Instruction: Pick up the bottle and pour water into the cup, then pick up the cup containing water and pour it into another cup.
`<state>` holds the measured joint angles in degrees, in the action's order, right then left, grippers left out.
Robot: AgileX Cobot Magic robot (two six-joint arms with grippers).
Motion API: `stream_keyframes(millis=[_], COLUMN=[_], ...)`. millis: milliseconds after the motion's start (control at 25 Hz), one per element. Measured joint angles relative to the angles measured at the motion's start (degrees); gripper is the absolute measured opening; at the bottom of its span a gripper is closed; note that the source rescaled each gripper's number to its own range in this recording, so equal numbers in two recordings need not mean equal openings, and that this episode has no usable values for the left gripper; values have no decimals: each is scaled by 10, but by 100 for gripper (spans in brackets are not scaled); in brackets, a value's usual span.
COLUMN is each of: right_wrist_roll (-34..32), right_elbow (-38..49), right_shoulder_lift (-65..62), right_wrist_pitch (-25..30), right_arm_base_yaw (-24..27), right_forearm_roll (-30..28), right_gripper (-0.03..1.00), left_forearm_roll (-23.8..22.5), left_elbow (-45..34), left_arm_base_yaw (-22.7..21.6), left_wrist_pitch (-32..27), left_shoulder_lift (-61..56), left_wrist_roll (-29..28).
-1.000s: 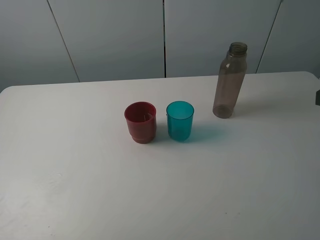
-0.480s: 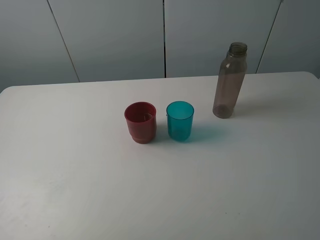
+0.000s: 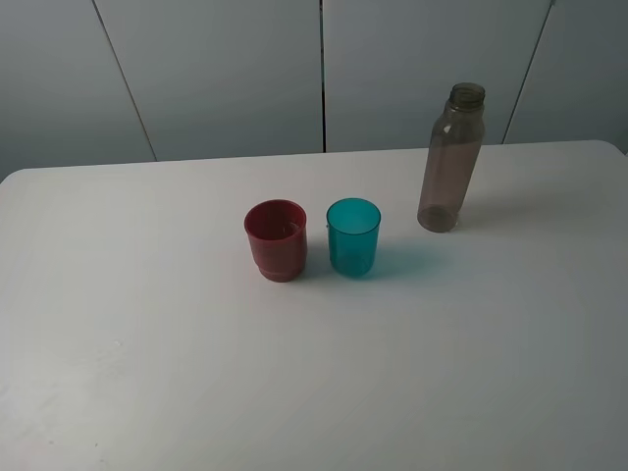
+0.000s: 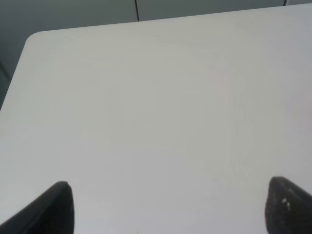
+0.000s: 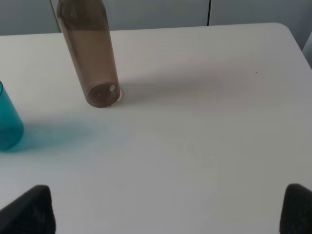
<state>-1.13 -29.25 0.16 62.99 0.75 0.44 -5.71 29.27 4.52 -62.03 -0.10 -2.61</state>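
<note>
on my screens i see first the white table point(image 3: 294, 392), its near part bare in the high camera. from the left wrist camera i see the left gripper point(image 4: 168, 207) only as two dark fingertips at the border of the picture, standing wide apart over the bare tabletop, with nothing between them. the right gripper point(image 5: 168, 207) looks the same in its own camera: two dark tips far from each other, jaws fully spread, holding nothing, and the table surface below them. neither gripper appears in the high camera. further from me, about in the middle of the table, the red cup point(image 3: 276, 239) stands upright, and just beside it on the right, not touching, the teal cup point(image 3: 353, 236) stands upright too, with a bluish shadow on the table at its right side. i cannot tell if there is water in the cups. still further back and to the right, well apart from the cups, the bottle point(image 3: 450, 160) stands upright without a cap, near the far edge of the table. in the right wrist camera the bottle point(image 5: 91, 53) is ahead of the gripper and the teal cup point(image 5: 9, 122) is at the border of the picture.
</note>
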Motion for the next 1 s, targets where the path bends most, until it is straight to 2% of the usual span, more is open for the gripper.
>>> stream_keyframes(millis=[1000], right_wrist_roll=[11], right_elbow=[0], right_shoulder_lift=[-2], right_wrist_pitch=[-1], right_arm_base_yaw=[0], right_forearm_roll=[4], right_gripper=[100], left_forearm_roll=[0], left_elbow=[0], left_arm_base_yaw=[0], left_wrist_pitch=[0], left_shoulder_lift=[0], left_wrist_roll=[2])
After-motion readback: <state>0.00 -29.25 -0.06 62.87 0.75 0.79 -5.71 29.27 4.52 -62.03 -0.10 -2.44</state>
